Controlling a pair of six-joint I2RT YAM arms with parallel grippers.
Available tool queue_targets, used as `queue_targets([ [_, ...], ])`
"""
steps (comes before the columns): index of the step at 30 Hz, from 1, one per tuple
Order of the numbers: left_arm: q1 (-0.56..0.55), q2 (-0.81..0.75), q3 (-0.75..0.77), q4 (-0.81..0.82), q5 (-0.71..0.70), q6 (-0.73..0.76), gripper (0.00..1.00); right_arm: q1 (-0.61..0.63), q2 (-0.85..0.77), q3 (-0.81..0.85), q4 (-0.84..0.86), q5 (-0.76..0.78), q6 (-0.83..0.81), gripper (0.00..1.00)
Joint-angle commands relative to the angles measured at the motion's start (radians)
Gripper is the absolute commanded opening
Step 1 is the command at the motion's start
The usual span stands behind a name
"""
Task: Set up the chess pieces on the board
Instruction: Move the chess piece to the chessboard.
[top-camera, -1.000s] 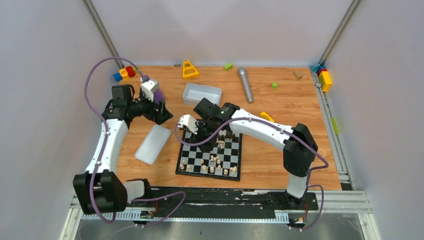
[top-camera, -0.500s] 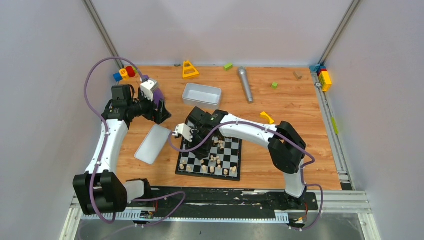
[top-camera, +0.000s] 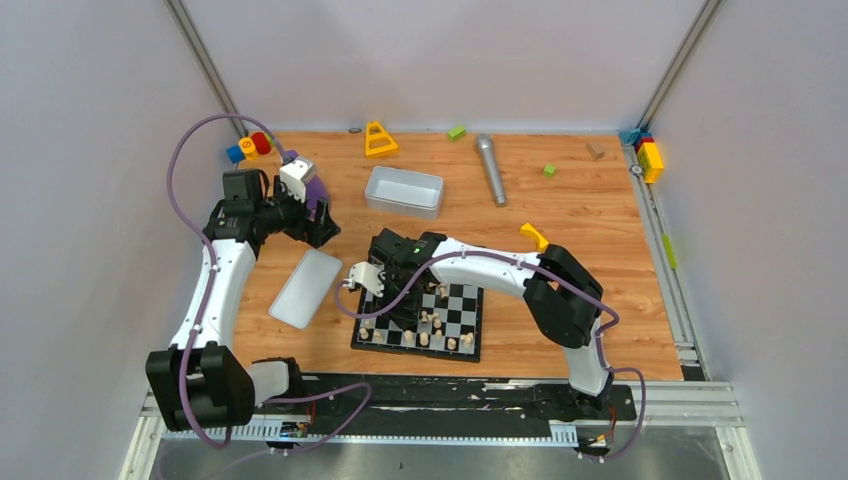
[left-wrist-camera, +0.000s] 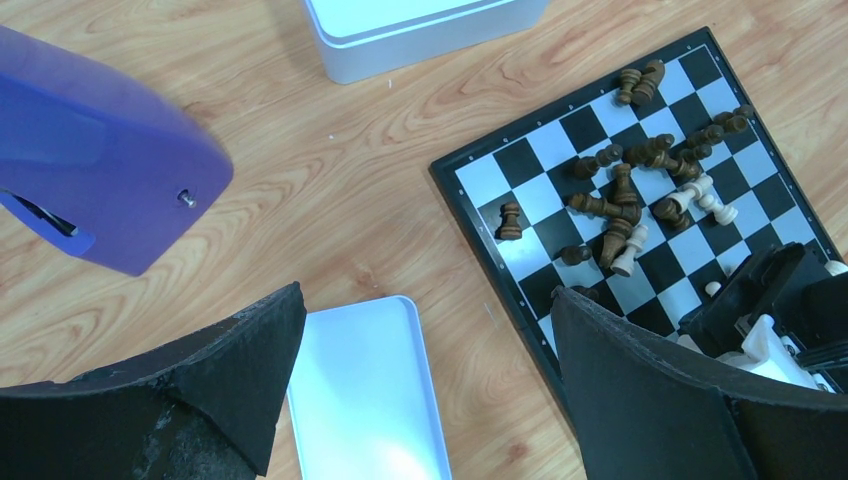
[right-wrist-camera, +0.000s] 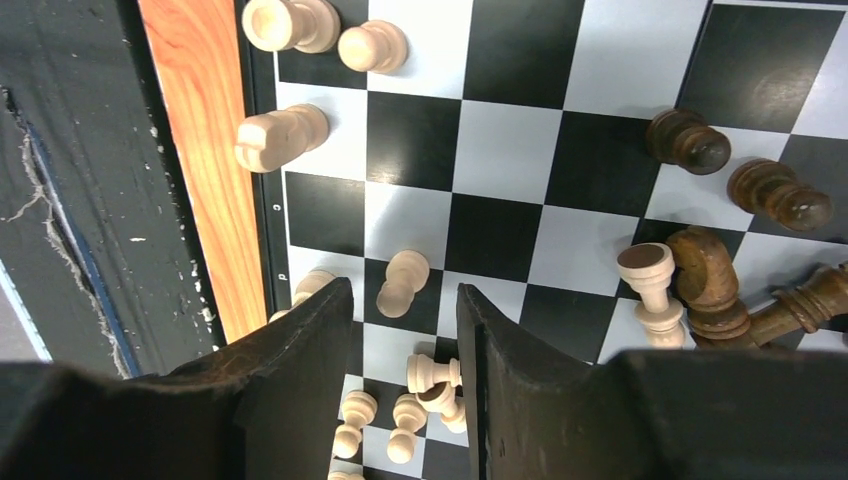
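Pale chess pieces (top-camera: 423, 339) dot the near rows of the board (top-camera: 470, 310), lower centre of the top view. The right pincer (right-wrist-camera: 400, 290) hovers over its left side, jaws narrow, a pale pawn (right-wrist-camera: 403, 283) between the tips, untouched. Further back, dark pieces (left-wrist-camera: 625, 190) lie toppled in a heap. Upper left, the left pincer (left-wrist-camera: 425, 300) gapes wide above the table (top-camera: 560, 220), near the white lid (top-camera: 306, 288).

Your top view looks steeply down from high behind the 6 o'clock edge of the table (top-camera: 600, 215). Your left wrist view looks down from nearer, with the board (left-wrist-camera: 545, 195) at 3 o'clock. Your right wrist view hangs close over it. All three share it.
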Motion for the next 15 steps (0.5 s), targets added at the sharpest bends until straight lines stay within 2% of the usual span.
queue_targets([
  [1,0.004,-0.028,0.005,0.026,-0.004,-0.011,1.0,0.011,0.011,-0.009,0.036,0.028,-0.021,0.42],
  [9,0.004,-0.028,0.005,0.028,-0.008,-0.009,1.0,0.023,0.027,-0.002,0.039,0.033,-0.03,0.27],
  [15,0.004,-0.028,0.007,0.027,-0.011,-0.009,1.0,0.031,0.035,0.027,0.037,0.035,-0.036,0.1],
])
